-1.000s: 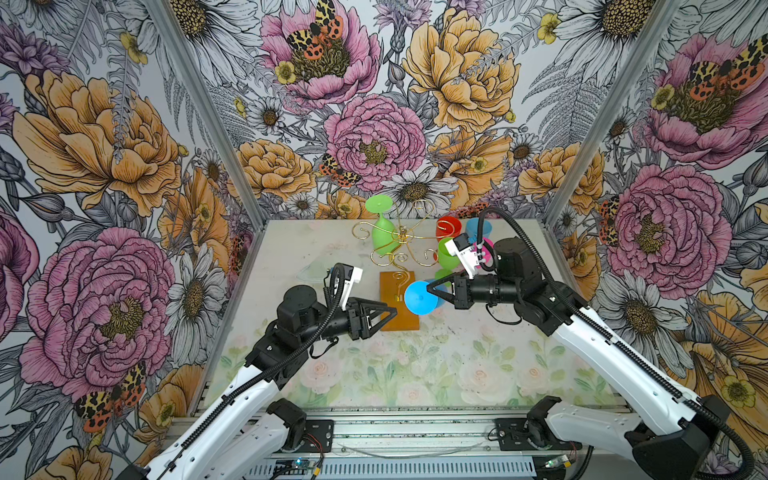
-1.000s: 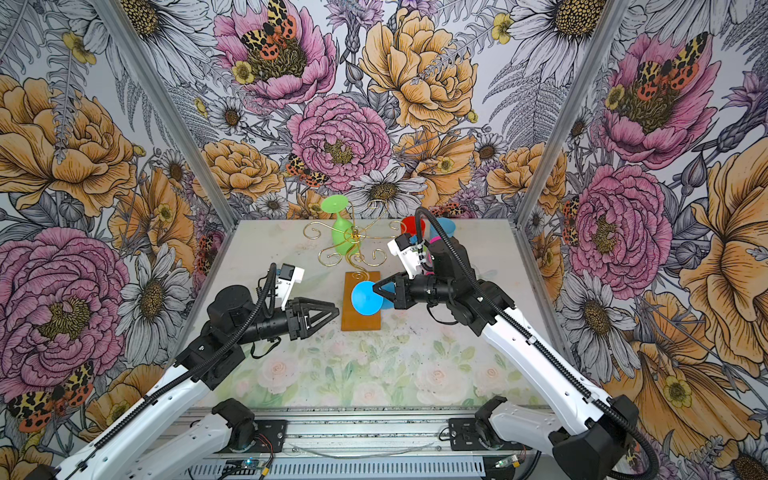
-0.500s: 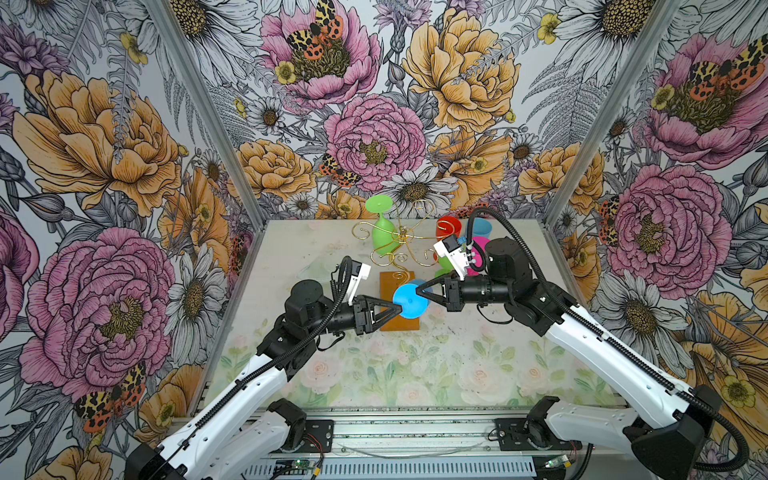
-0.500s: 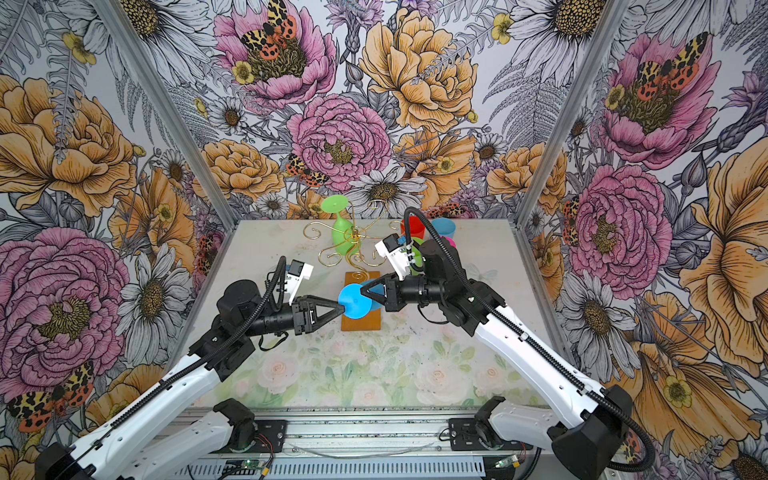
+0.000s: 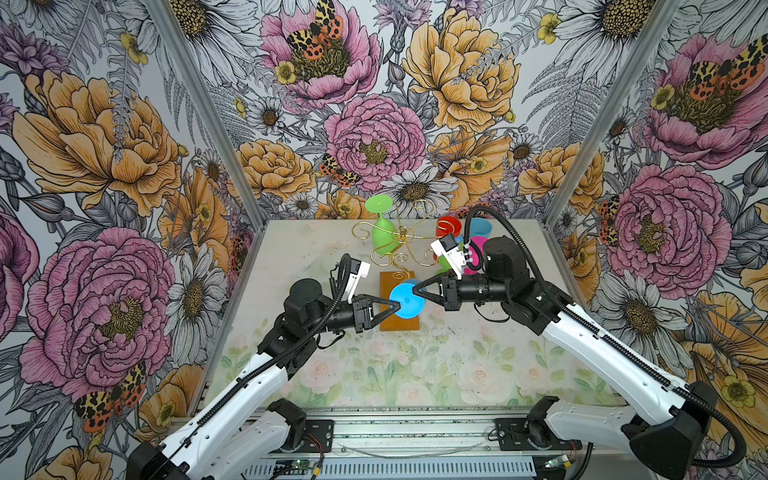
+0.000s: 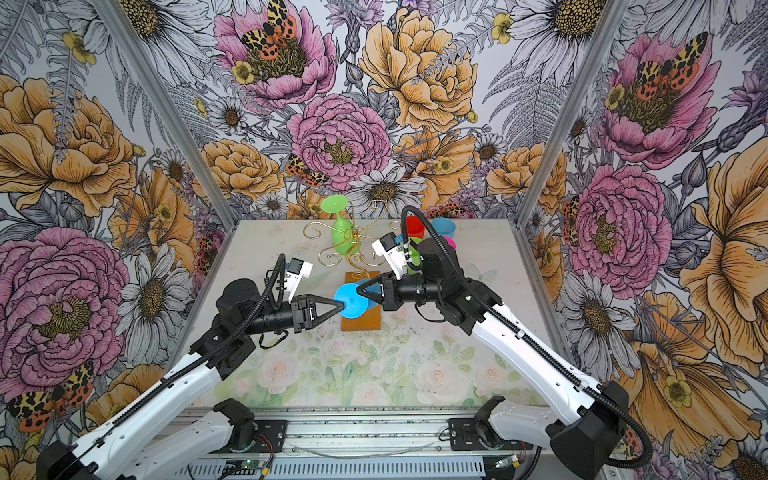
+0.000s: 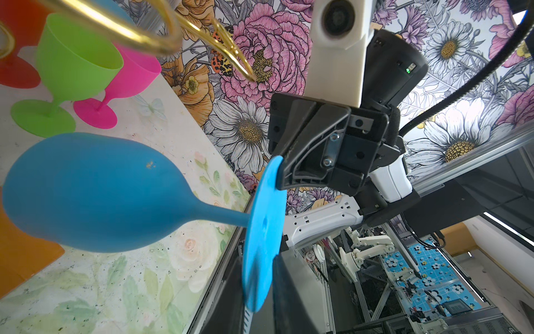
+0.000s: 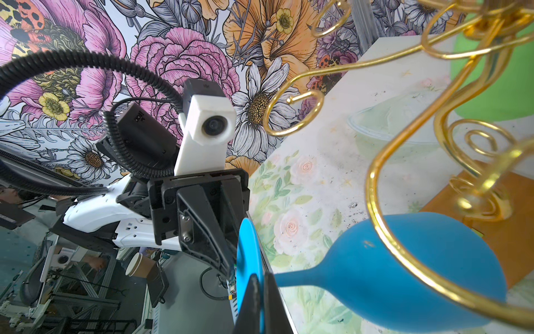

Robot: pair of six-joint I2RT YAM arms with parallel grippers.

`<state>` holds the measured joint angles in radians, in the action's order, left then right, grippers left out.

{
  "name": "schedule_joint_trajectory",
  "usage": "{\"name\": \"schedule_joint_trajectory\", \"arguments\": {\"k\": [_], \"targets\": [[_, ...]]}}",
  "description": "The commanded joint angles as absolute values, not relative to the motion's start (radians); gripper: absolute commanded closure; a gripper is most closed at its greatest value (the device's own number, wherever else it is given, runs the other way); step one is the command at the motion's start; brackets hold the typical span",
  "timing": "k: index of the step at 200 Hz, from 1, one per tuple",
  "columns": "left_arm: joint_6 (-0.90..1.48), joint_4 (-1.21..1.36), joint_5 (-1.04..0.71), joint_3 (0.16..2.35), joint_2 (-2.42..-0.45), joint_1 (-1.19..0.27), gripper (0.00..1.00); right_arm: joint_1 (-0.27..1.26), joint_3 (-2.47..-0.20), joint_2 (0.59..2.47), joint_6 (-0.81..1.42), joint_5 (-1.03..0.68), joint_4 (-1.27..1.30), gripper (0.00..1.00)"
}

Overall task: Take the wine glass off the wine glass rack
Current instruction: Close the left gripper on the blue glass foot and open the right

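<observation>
- The blue wine glass (image 5: 405,300) hangs in the air between the two pincers. It is above the orange base (image 5: 390,326) of the wine glass rack (image 5: 405,239) and just in front of its gold arms.
- Its long axis runs crosswise to both pincers. The round foot (image 7: 260,245) sits between their tips, and the bowl (image 7: 95,191) points off to the side and down toward the base.
- The right pincer (image 5: 414,286) is pressed together on one side of the foot's rim.
- The left pincer (image 5: 397,308) meets the opposite side of the rim. Its jaws are closing around it, still a little apart and not yet pinching.
- Both tips are equally near the glass, and neither touches the stem or the bowl.
- In the right wrist view a gold curl (image 8: 370,185) crosses in front of the bowl; whether they touch I cannot tell. I judge that a pull-away turns on that gap.
- Below the pincers lies the flowered table (image 5: 374,374), bare on the side away from the rack.
- Beyond the right pincer stand other glasses (image 5: 449,226), and a green glass (image 5: 383,237) hangs on the rack.
</observation>
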<state>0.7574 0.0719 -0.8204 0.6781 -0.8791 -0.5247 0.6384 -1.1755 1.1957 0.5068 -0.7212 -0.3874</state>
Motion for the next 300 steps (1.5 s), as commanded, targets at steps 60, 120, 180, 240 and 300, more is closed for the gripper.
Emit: {"name": "schedule_joint_trajectory", "arguments": {"k": [60, 120, 180, 240, 300], "targets": [[0.754, 0.101, -0.866, 0.673, -0.868, -0.503, 0.96, 0.646, -1.175, 1.197, 0.496, -0.731, -0.356, 1.00], [0.744, 0.053, -0.869, 0.669, -0.850, -0.484, 1.00, 0.646, -1.166, 1.185, 0.491, -0.735, -0.358, 0.80], [0.561, -0.250, -0.807, 0.738, -0.797, -0.459, 1.00, 0.624, -1.141, 1.144, 0.494, -0.748, -0.359, 0.55], [0.328, -0.519, -0.500, 0.825, -0.709, -0.490, 1.00, 0.501, -1.070, 1.090, 0.576, -0.757, -0.391, 0.42], [0.147, -0.591, -0.199, 0.869, -0.658, -0.636, 1.00, 0.471, -1.099, 1.152, 0.576, -0.643, -0.515, 0.35]]}}
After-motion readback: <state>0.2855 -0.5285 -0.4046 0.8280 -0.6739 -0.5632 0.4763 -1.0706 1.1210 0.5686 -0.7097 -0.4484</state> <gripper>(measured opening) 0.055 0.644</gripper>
